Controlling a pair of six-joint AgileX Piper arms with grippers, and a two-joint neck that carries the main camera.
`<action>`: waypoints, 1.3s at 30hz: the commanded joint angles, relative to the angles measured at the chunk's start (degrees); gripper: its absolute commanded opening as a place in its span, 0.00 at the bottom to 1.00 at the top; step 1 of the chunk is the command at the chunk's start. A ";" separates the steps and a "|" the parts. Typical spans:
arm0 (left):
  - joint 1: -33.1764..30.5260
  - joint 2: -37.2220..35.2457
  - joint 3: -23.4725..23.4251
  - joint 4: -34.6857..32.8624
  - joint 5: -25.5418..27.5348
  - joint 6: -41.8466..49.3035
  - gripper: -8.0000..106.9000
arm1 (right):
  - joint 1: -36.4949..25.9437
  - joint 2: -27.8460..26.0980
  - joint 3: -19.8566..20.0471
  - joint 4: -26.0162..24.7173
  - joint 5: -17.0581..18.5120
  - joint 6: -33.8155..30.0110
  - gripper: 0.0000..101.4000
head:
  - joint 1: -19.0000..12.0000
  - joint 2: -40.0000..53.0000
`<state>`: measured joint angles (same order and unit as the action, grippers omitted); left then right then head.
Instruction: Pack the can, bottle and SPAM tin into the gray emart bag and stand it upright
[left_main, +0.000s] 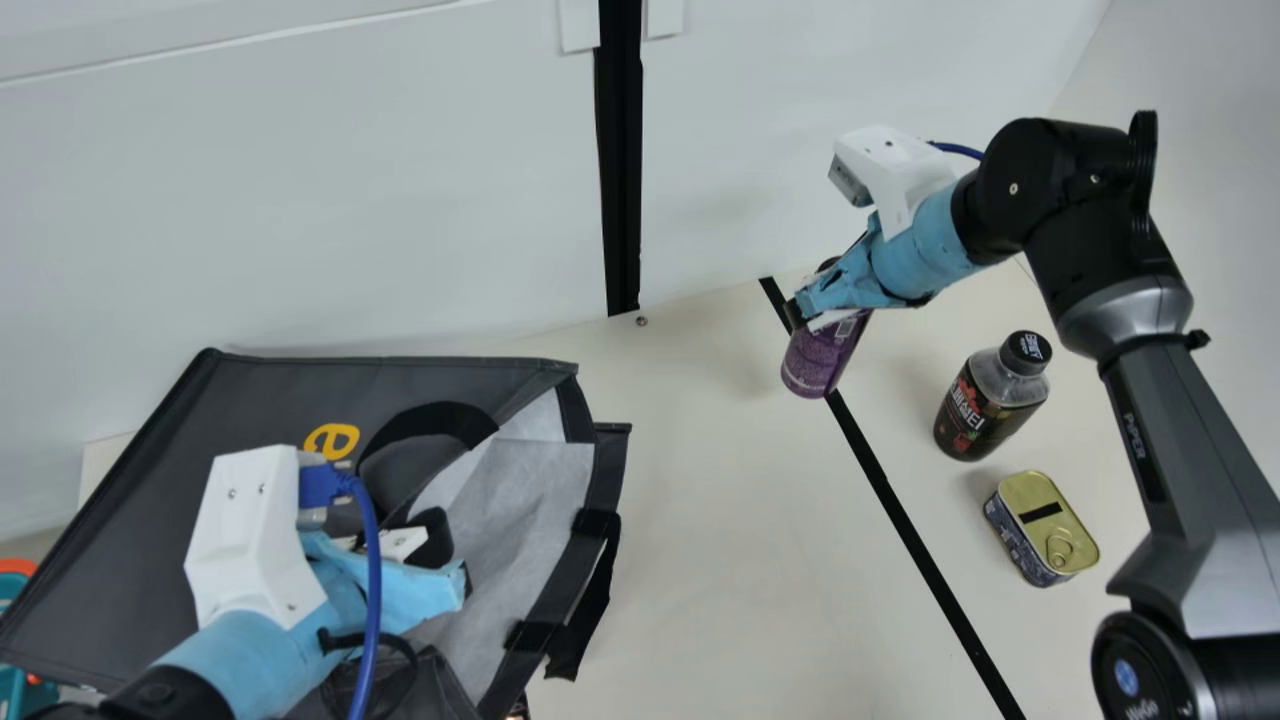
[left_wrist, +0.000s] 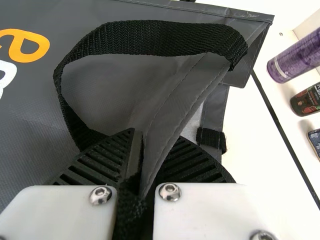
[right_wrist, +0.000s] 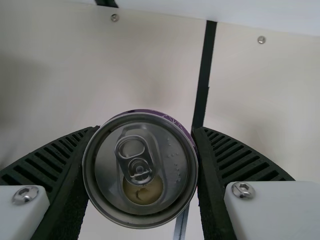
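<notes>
Main view: right gripper (left_main: 797, 314) closed on can (left_main: 822, 358), left gripper (left_main: 455, 562) pinching edge of bag (left_main: 270, 400); bottle (left_main: 972, 412), tin (left_main: 1042, 528) on table (left_main: 720, 520). Likely step: packing item 1; next, carry can into bag

- A cream table (left_main: 700, 560) is seen under everything, its far edge met by the white wall
- The table is crossed at a slant by a black line (left_main: 905, 520), which is also caught in both wrist views
- The back of the main view is taken up by a white wall (left_main: 300, 210), split by an upright black strip (left_main: 621, 170)
- The strip's top is flanked by two white tabs (left_main: 580, 25)
- A small screw (left_main: 642, 321) is set in the table near the strip's foot, and another screw (right_wrist: 261, 39) is shown across the line in the right wrist view
- A teal and orange object (left_main: 12, 592) is cut off by the main view's left edge
</notes>
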<state>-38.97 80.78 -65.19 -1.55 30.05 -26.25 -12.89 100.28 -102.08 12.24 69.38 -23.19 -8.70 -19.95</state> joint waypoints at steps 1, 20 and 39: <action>0.00 0.00 0.00 0.00 0.00 0.00 0.00 | 0.17 -1.66 2.31 0.05 -0.04 -0.37 0.00 | -1.30 -0.05; 0.00 0.00 0.00 0.00 0.00 0.00 0.00 | 3.99 -16.28 18.80 2.27 0.52 -4.30 0.00 | -1.30 -0.05; 0.00 0.00 0.00 0.00 0.00 0.00 0.00 | 12.13 -23.53 28.34 2.81 0.52 -8.13 0.00 | -1.30 -0.05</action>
<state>-38.97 80.78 -65.19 -1.55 30.05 -26.25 -1.01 76.80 -73.80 14.93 69.82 -31.20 -8.70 -19.95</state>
